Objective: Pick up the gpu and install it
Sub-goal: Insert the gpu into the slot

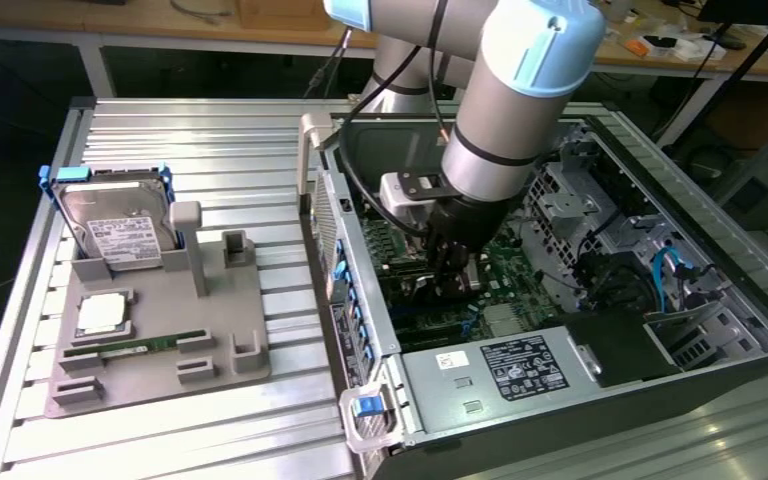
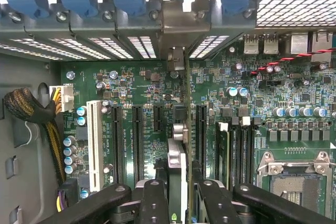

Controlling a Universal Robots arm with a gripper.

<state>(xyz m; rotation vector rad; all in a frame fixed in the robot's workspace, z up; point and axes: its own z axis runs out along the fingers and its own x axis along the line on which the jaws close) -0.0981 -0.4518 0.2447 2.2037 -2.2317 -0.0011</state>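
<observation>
My gripper [image 1: 448,278] reaches down into the open computer case [image 1: 704,330], just above the green motherboard [image 1: 491,275]. In the wrist view the gripper [image 2: 181,200] is shut on the gpu [image 2: 178,153], with a black finger on each side. The card shows edge-on as a thin upright strip among the long black expansion slots [image 2: 137,140]. Its silver end bracket [image 2: 181,22] stands at the case's rear slot openings. I cannot tell whether the card's edge sits in a slot.
A grey holder [image 1: 157,375] on the ribbed table at the exterior view's left carries a silver hard drive [image 1: 120,232], a processor chip [image 1: 101,315] and a memory stick [image 1: 137,347]. Inside the case lie the power supply [image 1: 511,365], braided cables [image 2: 29,109] and the processor socket [image 2: 294,182].
</observation>
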